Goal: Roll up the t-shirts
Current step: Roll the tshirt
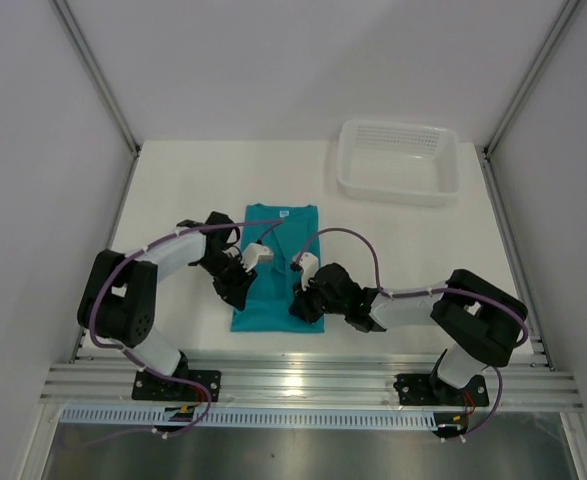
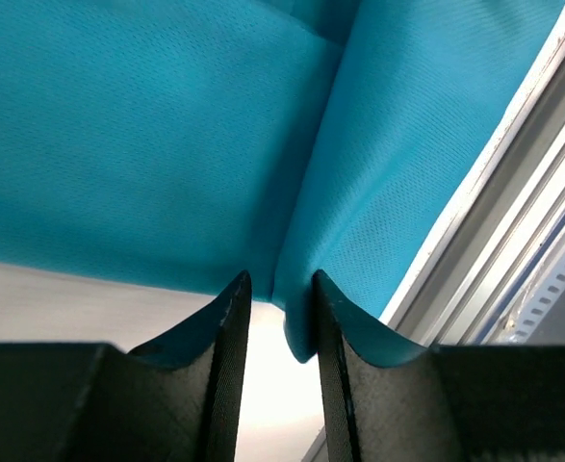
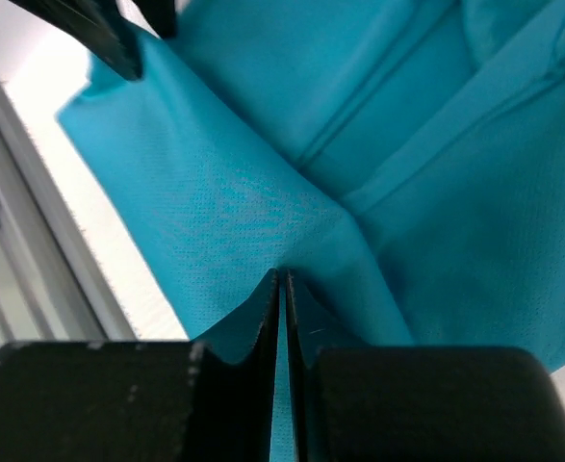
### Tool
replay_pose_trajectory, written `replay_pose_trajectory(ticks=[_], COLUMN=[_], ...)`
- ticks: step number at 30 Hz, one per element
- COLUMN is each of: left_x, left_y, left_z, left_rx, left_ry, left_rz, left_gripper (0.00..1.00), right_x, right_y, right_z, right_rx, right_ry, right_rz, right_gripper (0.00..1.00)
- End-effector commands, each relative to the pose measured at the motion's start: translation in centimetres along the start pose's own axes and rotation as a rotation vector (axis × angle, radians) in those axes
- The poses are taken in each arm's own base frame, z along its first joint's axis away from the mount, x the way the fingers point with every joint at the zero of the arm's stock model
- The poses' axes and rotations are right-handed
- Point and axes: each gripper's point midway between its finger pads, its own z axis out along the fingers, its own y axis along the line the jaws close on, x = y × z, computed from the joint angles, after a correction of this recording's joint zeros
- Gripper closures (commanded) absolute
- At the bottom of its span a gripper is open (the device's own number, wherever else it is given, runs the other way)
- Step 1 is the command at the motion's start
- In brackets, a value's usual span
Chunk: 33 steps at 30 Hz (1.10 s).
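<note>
**Top view**
- Parts of the lower half of the t-shirt (image 1: 276, 262) are covered by the left gripper (image 1: 241, 285) and the right gripper (image 1: 301, 303).
- The fingertips of both grippers are hidden under their own bodies.
- The neck label (image 1: 285, 213) is too small to read.

**Left wrist view**
- The cloth is cut off by the upper and left frame edges.
- The finger bases are cut off by the lower edge.
- The rail (image 2: 513, 241) at the right of the frame is blurred and cropped by the right edge.

**Right wrist view**
- The cloth edge pinched between the fingers (image 3: 268, 327) is hidden in the seam between them.
- A dark part (image 3: 99, 34) at the upper left is blurred and cut off by the upper edge. It is part of the left gripper.
</note>
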Motion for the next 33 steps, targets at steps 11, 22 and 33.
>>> replay_pose_trajectory(ticks=[11, 22, 33], left_x=[-4.6, -0.5, 1.7], left_y=[-0.7, -2.5, -3.3], left_z=[-6.4, -1.9, 0.9], left_rx=[-0.266, -0.476, -0.43], left_ry=[-0.309, -0.23, -0.15], left_rz=[0.206, 0.66, 0.848], left_gripper=[0.58, 0.34, 0.3], right_x=[-1.9, -1.8, -1.8], right_y=[-1.0, -1.4, -1.3], right_z=[0.8, 0.7, 0.6], right_rx=[0.052, 0.071, 0.072], right_ry=[-0.068, -0.06, -0.046], right_rz=[0.105, 0.114, 0.104], right_gripper=[0.92, 0.91, 0.9])
